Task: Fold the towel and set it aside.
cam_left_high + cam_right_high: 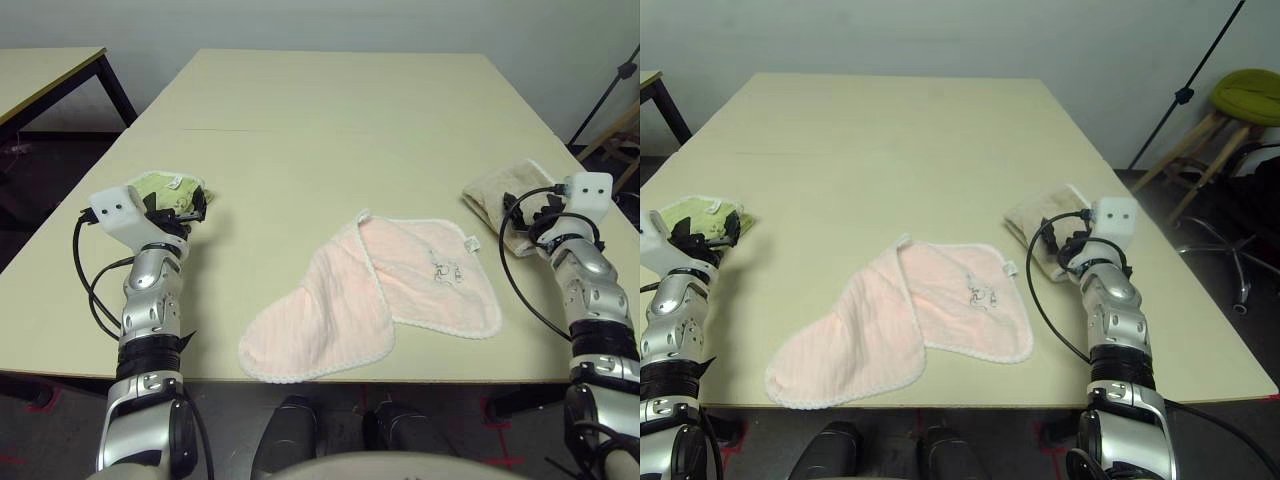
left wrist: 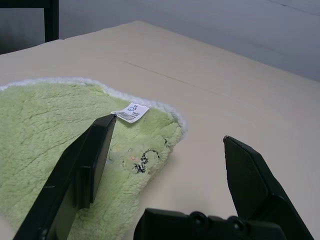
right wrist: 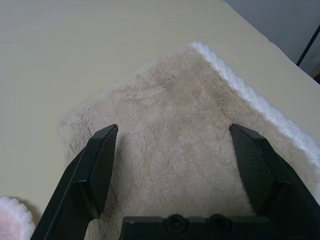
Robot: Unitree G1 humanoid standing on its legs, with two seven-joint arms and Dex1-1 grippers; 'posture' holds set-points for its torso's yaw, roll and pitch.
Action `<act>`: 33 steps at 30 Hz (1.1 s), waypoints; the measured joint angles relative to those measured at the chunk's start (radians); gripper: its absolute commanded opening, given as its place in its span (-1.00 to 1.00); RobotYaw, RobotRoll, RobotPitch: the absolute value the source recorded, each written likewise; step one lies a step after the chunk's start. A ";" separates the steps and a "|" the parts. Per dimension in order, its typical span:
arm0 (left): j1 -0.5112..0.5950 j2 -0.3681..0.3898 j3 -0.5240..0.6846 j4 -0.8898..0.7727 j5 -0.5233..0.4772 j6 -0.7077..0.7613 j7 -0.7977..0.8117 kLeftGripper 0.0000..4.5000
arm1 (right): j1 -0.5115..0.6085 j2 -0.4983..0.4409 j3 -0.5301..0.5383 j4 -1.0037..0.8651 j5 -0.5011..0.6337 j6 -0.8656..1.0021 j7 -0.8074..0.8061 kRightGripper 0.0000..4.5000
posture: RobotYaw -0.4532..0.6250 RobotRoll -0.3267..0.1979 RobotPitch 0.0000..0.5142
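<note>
Pink towel lay loosely doubled, crooked, near table front edge, ungrasped. Left gripper released over green towel; right gripper released over beige towel. Neat fold, setting aside judged undone.

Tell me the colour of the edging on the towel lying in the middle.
White scalloped edging on the pale pink towel, clearest in the left eye view.

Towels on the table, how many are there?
3. The pink towel lies loosely folded at the front middle. The green towel is under the left gripper. The beige towel is under the right gripper. None looks hidden.
</note>
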 measured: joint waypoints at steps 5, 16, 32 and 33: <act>0.000 0.001 0.000 -0.001 0.000 -0.005 0.001 1.00 | -0.002 0.000 0.000 -0.004 0.002 0.001 0.000 0.99 | 0.01 0.25 -0.68; -0.003 0.067 -0.019 -0.064 -0.077 0.018 -0.186 1.00 | -0.021 -0.014 0.042 -0.229 0.039 0.187 0.099 0.99 | -0.01 0.25 -0.72; -0.044 0.269 -0.200 -0.297 -0.316 0.416 -0.789 1.00 | -0.144 -0.133 0.187 -0.420 0.107 0.826 0.232 0.99 | 0.01 0.25 -0.68; -0.045 0.287 -0.224 -0.307 -0.321 0.447 -0.832 1.00 | -0.161 -0.141 0.200 -0.416 0.109 0.864 0.244 0.99 | 0.01 0.25 -0.68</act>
